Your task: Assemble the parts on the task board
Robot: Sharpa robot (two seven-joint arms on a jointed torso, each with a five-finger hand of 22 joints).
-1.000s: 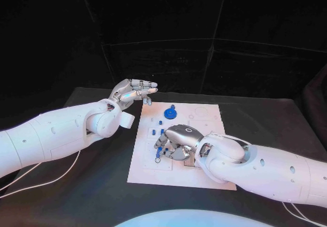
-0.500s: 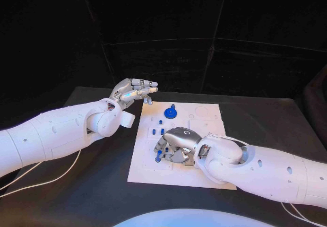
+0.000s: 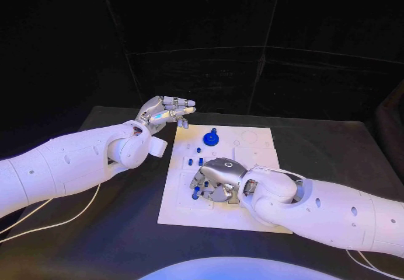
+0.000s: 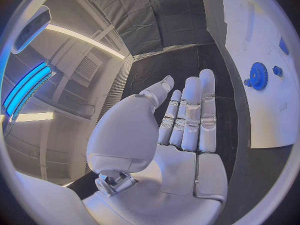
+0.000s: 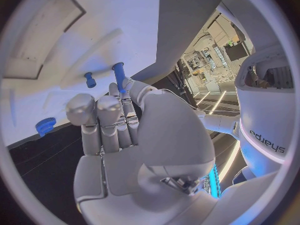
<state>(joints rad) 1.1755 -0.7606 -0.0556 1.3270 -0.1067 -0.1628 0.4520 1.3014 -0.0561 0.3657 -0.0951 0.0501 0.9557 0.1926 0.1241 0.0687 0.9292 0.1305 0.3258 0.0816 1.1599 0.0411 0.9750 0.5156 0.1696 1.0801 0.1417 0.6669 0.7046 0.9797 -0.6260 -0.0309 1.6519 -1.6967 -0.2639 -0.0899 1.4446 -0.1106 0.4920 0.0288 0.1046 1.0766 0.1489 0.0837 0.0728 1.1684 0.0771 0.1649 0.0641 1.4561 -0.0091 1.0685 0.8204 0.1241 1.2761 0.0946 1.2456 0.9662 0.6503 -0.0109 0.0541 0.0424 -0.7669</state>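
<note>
The task board (image 3: 253, 153), a white plate, lies in the middle of the black counter (image 3: 337, 146), its long side running from near to far. Shallow recesses and round outlines are cut into its face. A blue gear (image 3: 209, 139) sits on the far part of the board, with a small blue peg just beyond it. Several small blue pegs (image 3: 195, 163) stand to the left of the board's middle.

The right hand (image 3: 220, 179) rests low over the near-middle of the board. In the right wrist view its fingers (image 5: 100, 116) are curled around a long blue peg (image 5: 118, 76), whose upper part rises past the fingertips, while a shorter blue peg (image 5: 90, 79) stands in the board just beside it. A blue gear-like piece (image 5: 44, 125) lies near the board's edge in that view.

The left hand (image 3: 165, 111) hovers off the far left corner of the board, above the counter, holding nothing. The left wrist view shows its fingers (image 4: 191, 116) stretched out straight and side by side, the thumb a little apart.

Black curtains close the room behind the counter. White cables lie on the counter at the near left. The lettering on the robot's body in the right wrist view appears upside down and I cannot read it with certainty.
</note>
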